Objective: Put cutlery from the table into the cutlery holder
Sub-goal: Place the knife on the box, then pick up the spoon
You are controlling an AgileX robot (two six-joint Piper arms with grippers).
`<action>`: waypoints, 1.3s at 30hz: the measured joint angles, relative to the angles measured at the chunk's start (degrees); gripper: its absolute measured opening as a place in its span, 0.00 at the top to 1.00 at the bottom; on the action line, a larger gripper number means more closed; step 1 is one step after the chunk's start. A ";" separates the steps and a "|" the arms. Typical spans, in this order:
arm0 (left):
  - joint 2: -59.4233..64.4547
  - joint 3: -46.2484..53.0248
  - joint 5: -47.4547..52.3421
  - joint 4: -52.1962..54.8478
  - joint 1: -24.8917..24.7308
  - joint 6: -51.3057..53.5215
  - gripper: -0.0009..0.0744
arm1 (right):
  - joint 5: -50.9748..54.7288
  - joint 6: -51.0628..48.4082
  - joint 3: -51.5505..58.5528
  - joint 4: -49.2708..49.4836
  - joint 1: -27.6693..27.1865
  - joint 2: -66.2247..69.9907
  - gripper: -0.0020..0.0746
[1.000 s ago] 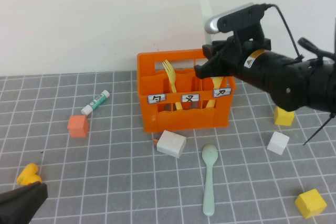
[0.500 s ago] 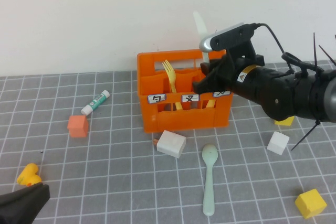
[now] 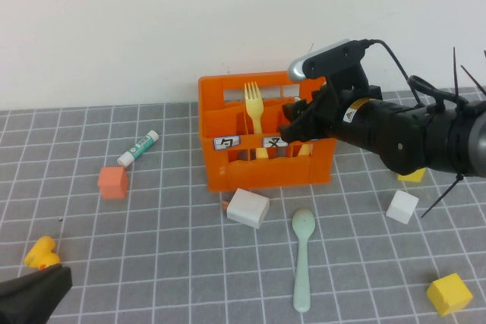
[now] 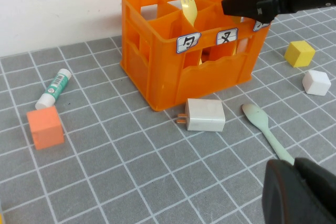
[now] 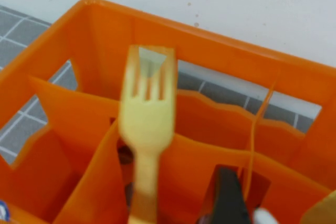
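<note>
Right hand (image 3: pixel 295 128), grip unclear, over crate (image 3: pixel 228 165); left hand (image 3: pixel 30 297) high above grey tiled table (image 3: pixel 152 263)

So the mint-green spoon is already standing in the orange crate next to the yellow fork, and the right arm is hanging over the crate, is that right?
Not quite. The spoon is not in the crate: in the high view it lies flat on the table, in front of the orange crate, near a white block. The rest holds: the yellow fork stands in the crate and the right gripper is over it. The left gripper is above the table's near-left corner.
</note>
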 joint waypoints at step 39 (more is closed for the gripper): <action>0.00 0.23 -0.33 0.00 0.00 0.14 0.99 | 41.16 -0.86 8.45 0.01 16.55 -3.75 0.98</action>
